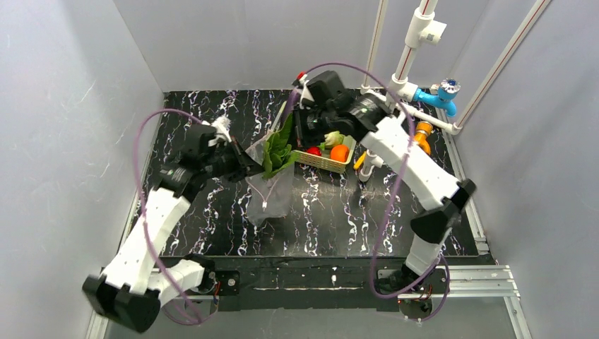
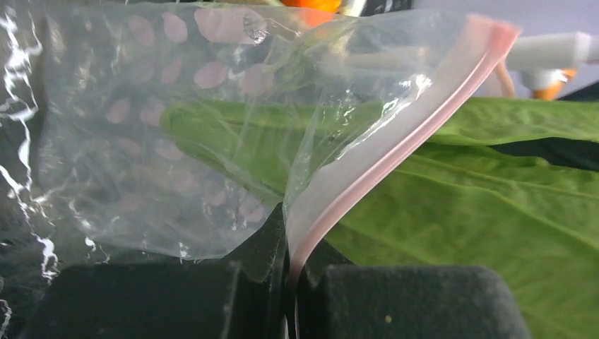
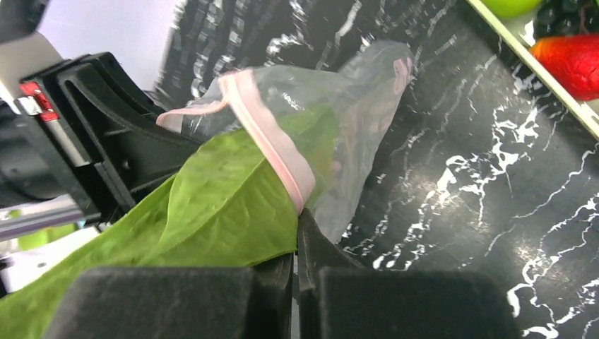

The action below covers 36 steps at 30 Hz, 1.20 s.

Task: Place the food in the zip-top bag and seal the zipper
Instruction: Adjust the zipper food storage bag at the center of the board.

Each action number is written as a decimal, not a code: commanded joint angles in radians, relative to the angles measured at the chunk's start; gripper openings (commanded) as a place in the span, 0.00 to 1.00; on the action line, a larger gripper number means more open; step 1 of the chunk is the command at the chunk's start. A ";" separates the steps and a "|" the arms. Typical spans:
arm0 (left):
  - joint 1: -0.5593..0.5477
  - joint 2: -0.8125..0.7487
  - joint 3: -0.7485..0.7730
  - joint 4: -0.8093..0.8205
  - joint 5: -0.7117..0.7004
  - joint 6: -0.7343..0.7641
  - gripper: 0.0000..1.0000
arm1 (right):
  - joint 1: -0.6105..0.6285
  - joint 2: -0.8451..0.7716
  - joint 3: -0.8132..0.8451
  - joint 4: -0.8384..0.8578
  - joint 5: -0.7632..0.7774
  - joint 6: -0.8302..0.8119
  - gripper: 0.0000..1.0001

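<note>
Black marbled bench (image 1: 339,212), and the clear zip-top bag (image 1: 272,192) hangs over its middle, strung between both arms, mouth up toward the far edge. Behind it, right of centre near the far edge, sits the cream basket (image 1: 326,164). The big green leaves (image 1: 279,148) are partly in the bag's mouth, most of them poking out above it. In the basket there's the orange (image 1: 340,153), the pale green cabbage (image 1: 333,138) and the small red piece (image 1: 313,150); the right wrist view adds a green apple (image 3: 510,6) and a dark purple piece (image 3: 565,18). The pink zipper (image 2: 395,155) is unsealed. Left gripper (image 2: 291,282): jaws clamped on that strip. Right gripper (image 3: 295,261): jaws closed on the strip too, with the leaf edge right against them.
</note>
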 commanded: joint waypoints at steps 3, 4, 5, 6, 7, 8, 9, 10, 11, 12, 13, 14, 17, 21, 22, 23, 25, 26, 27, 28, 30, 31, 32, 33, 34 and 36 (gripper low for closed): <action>-0.107 0.096 0.075 0.028 -0.038 -0.100 0.00 | -0.011 0.108 0.107 -0.127 -0.057 -0.127 0.01; -0.117 0.083 0.097 0.027 -0.058 -0.095 0.00 | -0.012 0.094 0.116 -0.130 -0.068 -0.149 0.01; -0.120 0.066 0.107 0.026 -0.081 -0.092 0.00 | -0.013 0.081 0.116 -0.128 -0.065 -0.170 0.01; -0.121 0.049 0.104 0.029 -0.102 -0.096 0.00 | -0.017 0.070 0.105 -0.121 -0.051 -0.183 0.04; -0.121 0.035 0.091 0.035 -0.119 -0.103 0.00 | -0.023 0.062 0.087 -0.113 -0.036 -0.186 0.12; -0.121 0.026 0.075 0.040 -0.130 -0.112 0.00 | -0.033 0.058 0.073 -0.110 -0.034 -0.188 0.21; -0.121 0.024 0.059 0.045 -0.132 -0.122 0.00 | -0.041 0.055 0.066 -0.116 -0.035 -0.190 0.26; -0.121 0.022 0.039 0.057 -0.127 -0.134 0.00 | -0.044 0.048 0.056 -0.120 -0.029 -0.191 0.30; -0.121 0.017 0.014 0.076 -0.122 -0.147 0.00 | -0.045 0.032 0.031 -0.112 -0.023 -0.191 0.34; -0.121 0.008 -0.015 0.098 -0.121 -0.157 0.00 | -0.046 0.011 -0.003 -0.096 -0.021 -0.191 0.39; -0.121 -0.005 -0.044 0.117 -0.125 -0.164 0.00 | -0.045 -0.013 -0.035 -0.080 -0.020 -0.188 0.44; -0.121 -0.020 -0.066 0.131 -0.131 -0.171 0.00 | -0.045 -0.039 -0.070 -0.067 -0.019 -0.185 0.48; -0.121 -0.057 -0.112 0.159 -0.144 -0.193 0.00 | -0.045 -0.125 -0.170 -0.032 0.001 -0.177 0.56; -0.121 -0.086 -0.139 0.181 -0.164 -0.212 0.00 | -0.045 -0.261 -0.345 0.079 -0.030 -0.130 0.64; -0.121 -0.091 -0.141 0.185 -0.165 -0.213 0.00 | -0.045 -0.289 -0.397 0.118 -0.051 -0.109 0.66; -0.121 -0.095 -0.141 0.187 -0.164 -0.212 0.00 | -0.045 -0.311 -0.443 0.158 -0.077 -0.085 0.67; -0.121 -0.099 -0.140 0.189 -0.155 -0.210 0.00 | -0.045 -0.336 -0.512 0.225 -0.105 -0.038 0.68; -0.121 -0.097 -0.138 0.190 -0.148 -0.208 0.00 | -0.046 -0.344 -0.528 0.246 -0.094 -0.018 0.68; -0.121 -0.096 -0.135 0.190 -0.141 -0.207 0.00 | -0.046 -0.353 -0.536 0.266 -0.075 0.000 0.68; -0.121 -0.095 -0.133 0.189 -0.132 -0.206 0.00 | -0.045 -0.363 -0.540 0.288 -0.057 0.019 0.70; -0.121 -0.093 -0.130 0.188 -0.119 -0.202 0.00 | -0.044 -0.369 -0.538 0.325 -0.052 0.053 0.73; -0.121 -0.092 -0.126 0.186 -0.116 -0.198 0.00 | -0.044 -0.364 -0.529 0.337 -0.056 0.068 0.75; -0.121 -0.093 -0.123 0.182 -0.115 -0.194 0.00 | -0.043 -0.357 -0.517 0.345 -0.052 0.077 0.76; -0.121 -0.094 -0.119 0.178 -0.116 -0.191 0.00 | -0.041 -0.350 -0.508 0.355 -0.040 0.079 0.77; -0.121 -0.094 -0.116 0.174 -0.117 -0.189 0.00 | -0.038 -0.341 -0.502 0.370 -0.025 0.078 0.78; -0.121 -0.097 -0.112 0.173 -0.116 -0.193 0.00 | -0.037 -0.303 -0.464 0.376 -0.013 0.059 0.78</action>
